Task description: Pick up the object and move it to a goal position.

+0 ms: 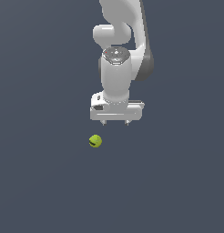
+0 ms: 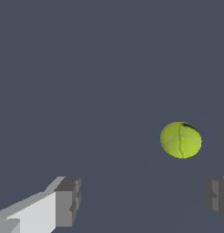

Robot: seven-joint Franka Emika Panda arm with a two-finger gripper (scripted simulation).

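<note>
The object is a small yellow-green ball with a short dark curved mark, lying on the dark grey floor. In the wrist view the ball shows pale seam lines and a dark patch on one edge. My white gripper hangs above the floor, up and toward the exterior view's right of the ball, not touching it. Its two short dark fingertips stand wide apart, open, with nothing between them. The wrist view shows the gripper with one grey pad at each side and the ball outside the gap.
The white arm rises behind the gripper toward the top of the exterior view. The floor is a plain dark grey surface all around.
</note>
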